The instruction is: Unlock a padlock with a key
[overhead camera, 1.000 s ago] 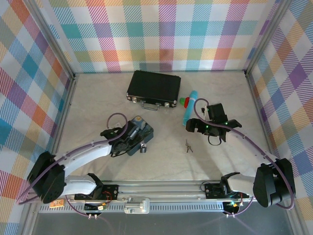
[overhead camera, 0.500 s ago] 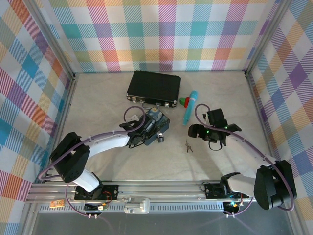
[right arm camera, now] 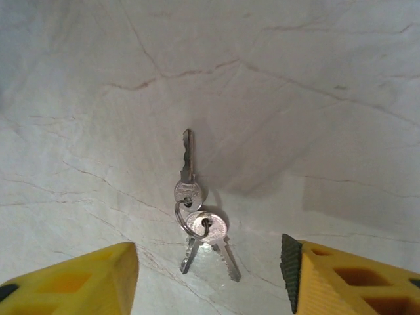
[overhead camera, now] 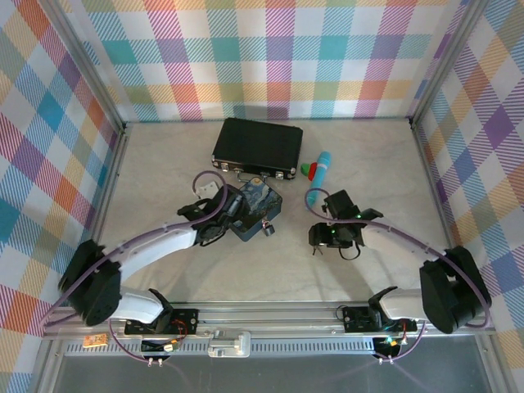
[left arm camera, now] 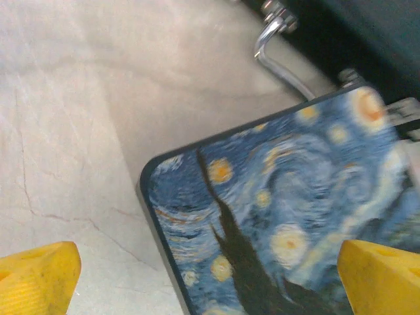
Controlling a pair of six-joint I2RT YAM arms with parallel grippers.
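**Right claw wide above the key bunch**

My right gripper (right arm camera: 207, 254) hangs with its yellow fingers spread wide and nothing held. The key (right arm camera: 189, 187) lies flat on the table (right arm camera: 308, 92) in line with the gap, just beyond the fingertips. Its blade points away from the wrist camera, and a small ring links it to what look like two more keys. I judge it light, stiff and thin, lying flush on a hard, smooth surface, so it may skate rather than lift cleanly. I'd pinch it across the round head, where the metal is widest, and expect its ringed mates to dangle.

Farther out, overhead, the padlock (overhead camera: 268, 231) sits to the left of that gripper, at the near edge of the blue starry tin (left arm camera: 275, 216). I can't tell whether it touches the tin or hangs from it. My left gripper (left arm camera: 210, 279) is spread wide too, over a corner of the tin and clasping nothing. The black case (overhead camera: 258, 146) lies just behind the tin, and a teal stick (overhead camera: 319, 176) lies beyond the right gripper. The left arm crowds the lock, so the wrists could meet there.
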